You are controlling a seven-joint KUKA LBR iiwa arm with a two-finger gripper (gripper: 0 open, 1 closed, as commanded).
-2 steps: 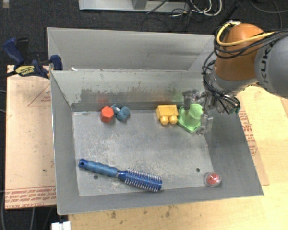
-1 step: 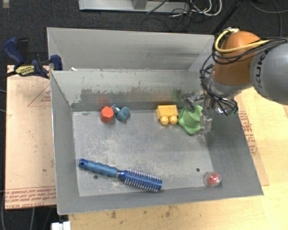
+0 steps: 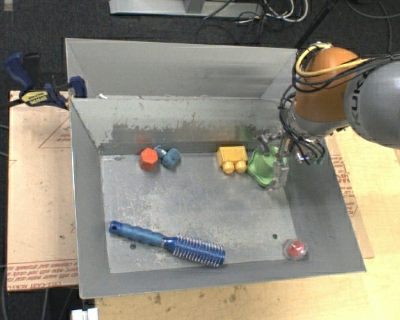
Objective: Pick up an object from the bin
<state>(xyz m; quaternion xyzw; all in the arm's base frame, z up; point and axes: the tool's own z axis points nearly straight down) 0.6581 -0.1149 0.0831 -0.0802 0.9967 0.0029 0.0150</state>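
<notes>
The arm (image 3: 323,89) has its jaws low in the upper right of the bin (image 3: 207,205), right against a green plastic thing (image 3: 259,167). I can't tell whether they are apart or together. A yellow toy (image 3: 231,159) sits just left of it, and a blue hairbrush (image 3: 168,244) lies well apart, lower left.

Arm (image 3: 381,104) from right, wrist (image 3: 319,93) downward

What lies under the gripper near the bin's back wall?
A green object, right of the yellow toy. The gripper covers its right side, so its full shape is hidden.
</notes>
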